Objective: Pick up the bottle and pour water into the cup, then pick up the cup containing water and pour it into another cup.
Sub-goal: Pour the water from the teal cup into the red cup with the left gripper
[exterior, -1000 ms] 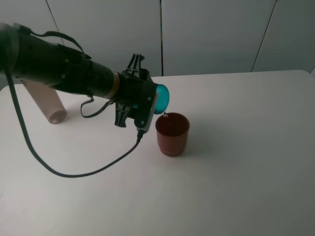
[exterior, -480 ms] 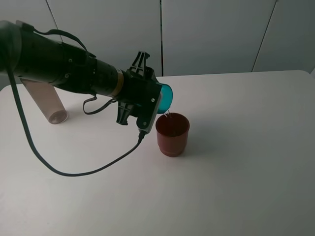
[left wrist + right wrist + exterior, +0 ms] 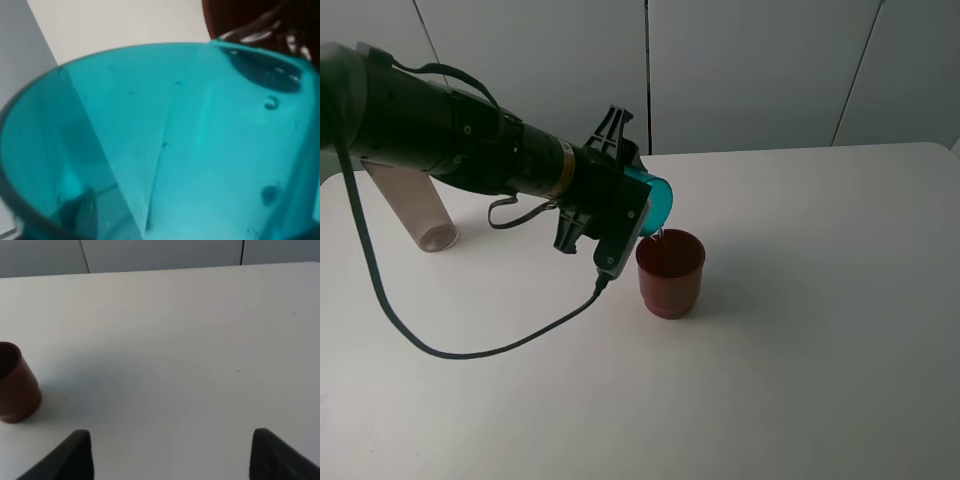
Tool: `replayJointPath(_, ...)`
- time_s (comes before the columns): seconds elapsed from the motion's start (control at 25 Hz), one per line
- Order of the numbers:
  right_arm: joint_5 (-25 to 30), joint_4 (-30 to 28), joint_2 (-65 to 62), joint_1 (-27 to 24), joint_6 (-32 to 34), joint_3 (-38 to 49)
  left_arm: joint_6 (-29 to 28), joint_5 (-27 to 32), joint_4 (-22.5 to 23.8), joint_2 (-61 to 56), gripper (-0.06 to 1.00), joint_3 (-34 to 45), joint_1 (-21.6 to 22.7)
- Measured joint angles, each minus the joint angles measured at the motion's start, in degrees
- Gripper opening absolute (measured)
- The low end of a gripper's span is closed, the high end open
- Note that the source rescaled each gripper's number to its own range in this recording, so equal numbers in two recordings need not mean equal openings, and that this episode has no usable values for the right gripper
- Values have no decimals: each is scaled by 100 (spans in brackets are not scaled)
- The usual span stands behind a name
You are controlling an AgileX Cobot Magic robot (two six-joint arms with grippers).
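Observation:
My left gripper (image 3: 636, 206) is shut on the cup (image 3: 656, 203), a teal tumbler tipped on its side with its mouth just above the rim of another cup (image 3: 670, 272), dark red and upright mid-table. A thin trickle of water (image 3: 660, 235) falls into the red cup. The left wrist view is filled by the teal cup (image 3: 165, 145), with the red rim (image 3: 240, 15) beyond its lip. The bottle (image 3: 418, 208) stands at the far left, partly behind the left arm. My right gripper (image 3: 172, 452) hangs open over bare table, with the red cup (image 3: 15, 385) off to its side.
The white table (image 3: 800, 350) runs wide to the right and front of the red cup. A black cable (image 3: 470, 352) loops from the left arm down over the table's left half. Grey wall panels stand behind the far edge.
The left gripper has rolled and risen slightly, tipping the teal cup further, so more of its side shows above the red cup. The red cup and the bottle have not moved.

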Motion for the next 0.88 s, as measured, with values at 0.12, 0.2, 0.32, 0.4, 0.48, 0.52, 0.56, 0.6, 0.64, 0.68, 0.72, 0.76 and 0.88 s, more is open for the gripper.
replayJointPath(0.12, 0, 0, 0, 0, 0, 0, 0, 0, 106, 0, 9, 0, 0)
replayJointPath(0.2, 0, 0, 0, 0, 0, 0, 0, 0, 205, -13, 9, 0, -13)
replayJointPath(0.32, 0, 0, 0, 0, 0, 0, 0, 36, 342, -35, 9, 0, -60)
replayJointPath(0.4, 0, 0, 0, 0, 0, 0, 0, 36, 368, -34, 9, 0, -66)
replayJointPath(0.48, 0, 0, 0, 0, 0, 0, 0, 36, 449, -34, 9, 0, -66)
replayJointPath(0.52, 0, 0, 0, 0, 0, 0, 11, 36, 461, -34, 9, 0, -66)
replayJointPath(0.56, 0, 0, 0, 0, 0, 0, 9, 47, 474, -34, 9, -4, -66)
replayJointPath(0.6, 0, 0, 0, 0, 37, 0, 9, 47, 492, -34, 9, -40, -66)
replayJointPath(0.64, 0, 0, 0, 0, 37, 0, 9, 65, 506, -34, 9, -68, -92)
replayJointPath(0.68, 0, 0, 0, 0, 37, 0, 9, 127, 518, -36, 9, -96, -109)
replayJointPath(0.72, 0, 0, 0, 0, 37, 0, 9, 127, 526, -46, 9, -112, -136)
replayJointPath(0.76, 0, 0, 0, 0, 37, 0, 9, 174, 543, -59, 9, -137, -170)
replayJointPath(0.88, 0, 0, 0, 0, 37, 0, 53, 198, 579, -71, 9, -168, -220)
